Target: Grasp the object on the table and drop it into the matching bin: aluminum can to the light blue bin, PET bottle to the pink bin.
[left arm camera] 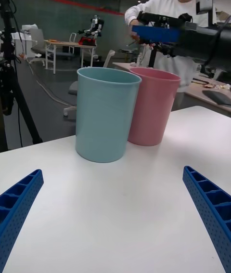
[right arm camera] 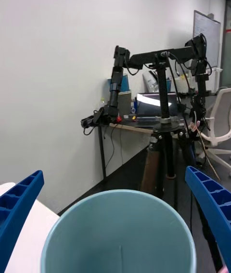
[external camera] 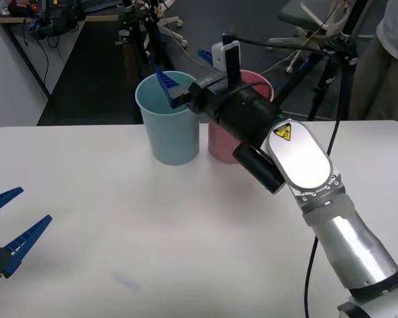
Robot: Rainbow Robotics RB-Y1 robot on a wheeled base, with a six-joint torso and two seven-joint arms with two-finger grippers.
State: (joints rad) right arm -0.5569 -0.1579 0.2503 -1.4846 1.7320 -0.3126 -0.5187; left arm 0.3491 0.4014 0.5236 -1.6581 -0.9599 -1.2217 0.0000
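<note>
The light blue bin [external camera: 168, 119] stands touching the pink bin [external camera: 220, 142] at the white surface's [external camera: 119, 218] far edge; the can cannot be seen. The right pincer [right arm camera: 115, 215] hangs over the blue bin's mouth, spread wide and empty. The left pincer [left arm camera: 115, 215] waits released, well above the near surface.

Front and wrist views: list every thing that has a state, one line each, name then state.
light blue bin: upright on the table, beside the pink bin.
pink bin: upright, partly behind the right arm.
right gripper: open, holding nothing, above the light blue bin's mouth.
left gripper: open, holding nothing, well above the table's near left part.
table: white, carrying both bins.
</note>
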